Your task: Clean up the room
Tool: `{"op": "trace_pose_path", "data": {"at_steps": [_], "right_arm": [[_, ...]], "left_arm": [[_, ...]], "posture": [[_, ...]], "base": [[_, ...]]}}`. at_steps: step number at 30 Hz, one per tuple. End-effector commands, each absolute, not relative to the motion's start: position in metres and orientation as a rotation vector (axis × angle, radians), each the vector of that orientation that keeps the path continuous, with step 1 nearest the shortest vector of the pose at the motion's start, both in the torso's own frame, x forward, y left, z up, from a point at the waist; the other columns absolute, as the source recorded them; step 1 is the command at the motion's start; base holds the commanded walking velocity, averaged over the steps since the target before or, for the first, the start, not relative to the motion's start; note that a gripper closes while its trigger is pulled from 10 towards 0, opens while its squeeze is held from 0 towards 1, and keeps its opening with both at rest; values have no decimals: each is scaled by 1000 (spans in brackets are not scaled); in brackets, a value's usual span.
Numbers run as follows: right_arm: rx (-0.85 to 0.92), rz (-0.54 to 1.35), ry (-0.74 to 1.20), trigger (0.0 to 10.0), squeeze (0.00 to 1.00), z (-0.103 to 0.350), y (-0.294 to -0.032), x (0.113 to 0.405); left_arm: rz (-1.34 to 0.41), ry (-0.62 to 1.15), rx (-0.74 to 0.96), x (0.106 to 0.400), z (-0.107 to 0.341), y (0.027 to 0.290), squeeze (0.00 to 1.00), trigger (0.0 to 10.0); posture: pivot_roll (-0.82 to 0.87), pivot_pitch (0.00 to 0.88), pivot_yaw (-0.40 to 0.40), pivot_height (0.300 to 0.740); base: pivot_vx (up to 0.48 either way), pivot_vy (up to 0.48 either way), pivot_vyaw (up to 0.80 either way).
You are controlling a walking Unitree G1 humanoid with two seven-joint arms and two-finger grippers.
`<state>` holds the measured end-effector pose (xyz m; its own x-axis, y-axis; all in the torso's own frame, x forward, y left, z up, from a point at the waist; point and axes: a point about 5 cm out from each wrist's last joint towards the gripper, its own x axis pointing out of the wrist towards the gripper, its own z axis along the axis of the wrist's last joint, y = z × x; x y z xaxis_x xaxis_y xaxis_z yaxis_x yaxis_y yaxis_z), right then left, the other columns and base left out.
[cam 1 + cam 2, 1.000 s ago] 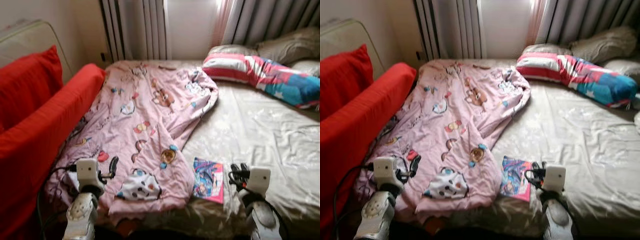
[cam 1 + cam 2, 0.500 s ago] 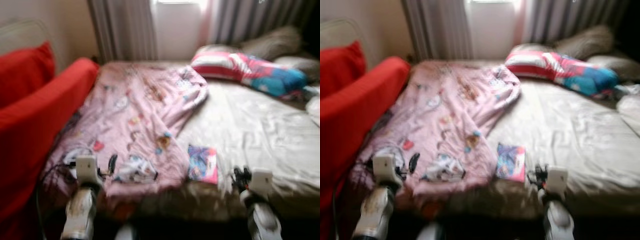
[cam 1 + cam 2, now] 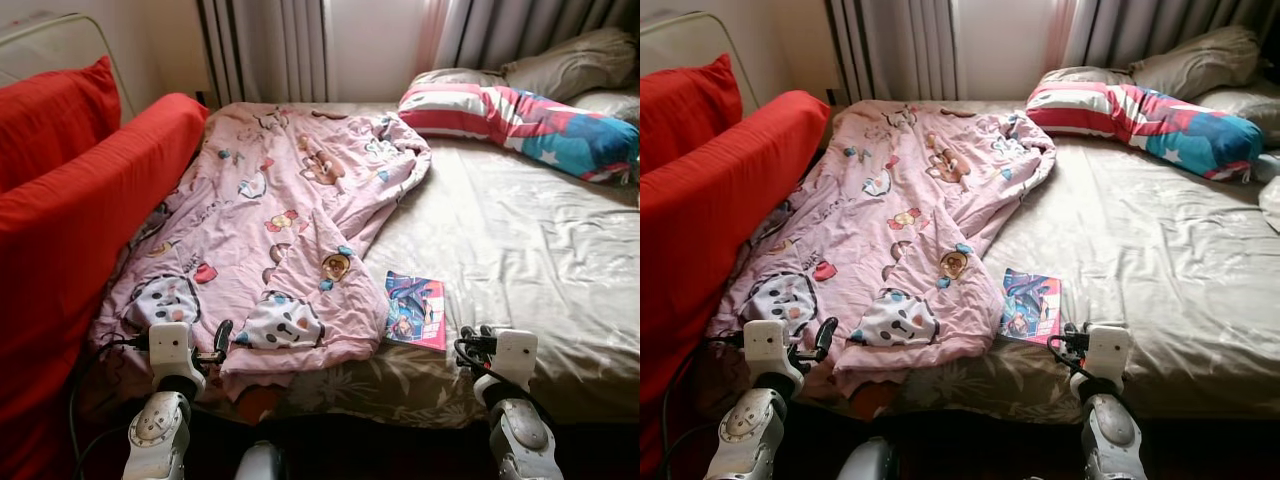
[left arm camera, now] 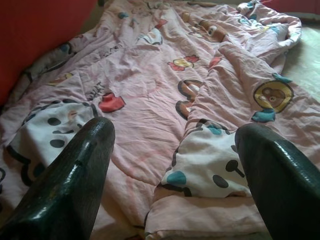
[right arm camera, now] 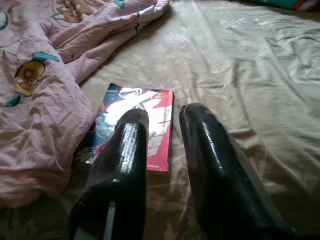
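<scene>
Pink cartoon quilt (image 3: 290, 230), soft and floppy, sprawls over the bed's (image 3: 520, 250) left side; left pincer (image 4: 175, 175) gapes wide by its graspable hem, right pincer (image 5: 165, 150) narrow near the comic book (image 3: 416, 310).

Beige-sheeted bed (image 3: 520, 250); pink quilt (image 3: 290, 220), magazine (image 3: 416, 311), striped pillow (image 3: 520, 122) atop.

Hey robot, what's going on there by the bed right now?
Left gripper open, at pink blanket edge. Right gripper nearly closed, empty, near book. Nothing held, nothing blocking.
</scene>
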<state>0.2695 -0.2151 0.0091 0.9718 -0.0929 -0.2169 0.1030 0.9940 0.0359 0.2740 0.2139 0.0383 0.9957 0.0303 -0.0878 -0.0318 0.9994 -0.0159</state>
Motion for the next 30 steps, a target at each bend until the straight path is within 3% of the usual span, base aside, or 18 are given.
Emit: {"op": "trace_pose_path", "data": {"at_steps": [1, 4, 30], "right_arm": [[34, -92, 237, 10000, 0, 8, -214, 272], [31, -94, 224, 10000, 0, 9, -215, 272], [52, -88, 220, 10000, 0, 9, -211, 274]], "left_arm": [[24, 84, -10, 276, 40, 212, 0, 10000], [21, 85, -6, 276, 40, 212, 0, 10000], [-17, 86, -1, 277, 41, 205, 0, 10000]], "posture": [[-18, 0, 18, 628], [-20, 0, 18, 599], [-16, 0, 19, 599]], "base": [[0, 0, 0], [0, 0, 0], [0, 0, 0]]}}
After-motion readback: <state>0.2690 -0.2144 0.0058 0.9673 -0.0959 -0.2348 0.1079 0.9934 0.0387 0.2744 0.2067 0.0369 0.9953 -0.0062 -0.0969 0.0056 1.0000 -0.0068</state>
